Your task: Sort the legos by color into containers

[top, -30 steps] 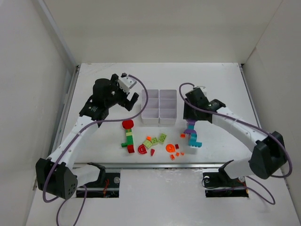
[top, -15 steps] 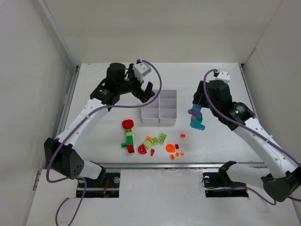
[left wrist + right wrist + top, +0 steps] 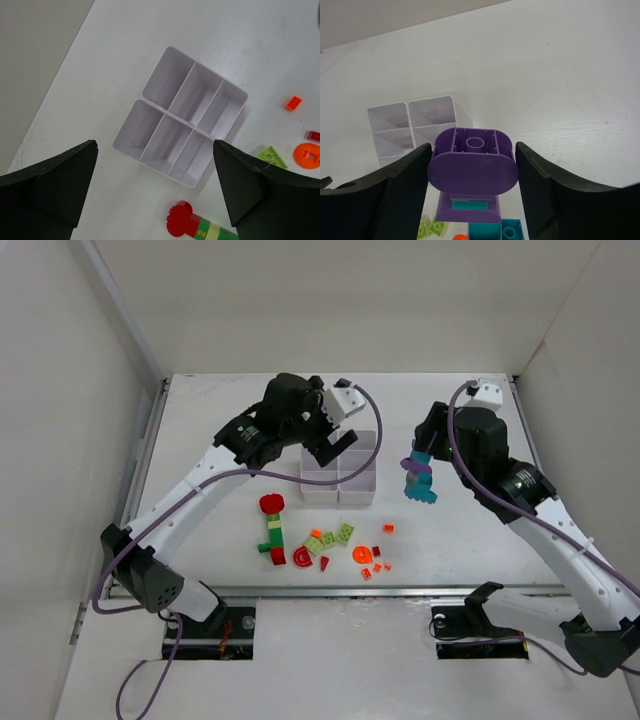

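Observation:
The containers (image 3: 338,498) are a white six-compartment organiser at the table's middle, and every compartment I can see is bare (image 3: 137,127). My left gripper (image 3: 338,445) hovers open above its far left part, fingers (image 3: 55,185) spread wide with nothing between them. My right gripper (image 3: 420,465) is shut on a joined purple and teal lego piece (image 3: 472,165), held in the air right of the organiser (image 3: 430,112). More legos lie in front of the organiser: a red-topped green stack (image 3: 271,530), lime pieces (image 3: 330,538) and an orange disc (image 3: 363,554).
Small orange and red bits (image 3: 380,565) are scattered near the front rail (image 3: 340,590). White walls close in the table on the left, right and back. A single orange brick (image 3: 388,528) lies apart, to the right of the pile.
My left arm has swung right from beside the organiser to above it. My right gripper has lifted the purple and teal piece off the table and carried it back and up.

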You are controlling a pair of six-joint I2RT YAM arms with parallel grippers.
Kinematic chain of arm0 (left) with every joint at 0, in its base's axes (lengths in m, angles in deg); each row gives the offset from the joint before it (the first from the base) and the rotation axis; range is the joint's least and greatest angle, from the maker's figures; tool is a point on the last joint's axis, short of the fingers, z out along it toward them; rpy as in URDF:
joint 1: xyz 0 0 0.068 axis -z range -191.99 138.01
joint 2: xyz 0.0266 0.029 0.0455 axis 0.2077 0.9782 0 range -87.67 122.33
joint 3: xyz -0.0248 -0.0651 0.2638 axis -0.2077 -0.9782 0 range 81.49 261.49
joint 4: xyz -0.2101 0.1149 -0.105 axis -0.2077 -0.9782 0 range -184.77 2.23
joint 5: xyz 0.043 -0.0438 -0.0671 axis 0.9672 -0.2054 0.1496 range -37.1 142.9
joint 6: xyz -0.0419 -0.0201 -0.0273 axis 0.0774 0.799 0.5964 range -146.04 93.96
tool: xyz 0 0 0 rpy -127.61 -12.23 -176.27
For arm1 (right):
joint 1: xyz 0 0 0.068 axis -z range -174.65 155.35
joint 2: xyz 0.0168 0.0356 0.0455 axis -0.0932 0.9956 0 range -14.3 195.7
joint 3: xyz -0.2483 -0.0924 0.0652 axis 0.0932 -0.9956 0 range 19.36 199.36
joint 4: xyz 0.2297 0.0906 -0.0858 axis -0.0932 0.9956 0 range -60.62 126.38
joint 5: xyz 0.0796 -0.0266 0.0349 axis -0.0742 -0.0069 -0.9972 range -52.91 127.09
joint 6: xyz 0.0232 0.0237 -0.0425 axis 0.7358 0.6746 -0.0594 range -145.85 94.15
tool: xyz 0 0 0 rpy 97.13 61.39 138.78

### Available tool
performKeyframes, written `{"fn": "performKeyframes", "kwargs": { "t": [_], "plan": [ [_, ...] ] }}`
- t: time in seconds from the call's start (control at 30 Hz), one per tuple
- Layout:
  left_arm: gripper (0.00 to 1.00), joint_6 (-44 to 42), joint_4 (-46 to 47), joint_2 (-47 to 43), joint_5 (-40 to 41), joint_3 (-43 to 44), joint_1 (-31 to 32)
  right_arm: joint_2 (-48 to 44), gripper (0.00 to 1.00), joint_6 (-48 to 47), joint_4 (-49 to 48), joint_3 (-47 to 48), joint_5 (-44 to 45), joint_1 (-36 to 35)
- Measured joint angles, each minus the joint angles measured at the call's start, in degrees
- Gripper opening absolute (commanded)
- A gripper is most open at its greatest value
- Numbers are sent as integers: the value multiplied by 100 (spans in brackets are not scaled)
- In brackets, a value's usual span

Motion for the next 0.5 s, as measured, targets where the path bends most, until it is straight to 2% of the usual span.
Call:
{"fn": "performKeyframes", "kwargs": {
  "t": [0.2, 0.37, 0.5],
  "plan": [
    [100, 719, 4, 90, -911, 702, 0, -162, 0, -26, -245, 0, -35, -63],
    [100, 1580, 409, 96, -1781, 590, 7, -267, 0, -44, -426, 0, -94, -155],
    [100, 2168, 772, 103, -2090, 420, 57, -317, 0, -33, -498, -2, -205, -164]
  ]
}}
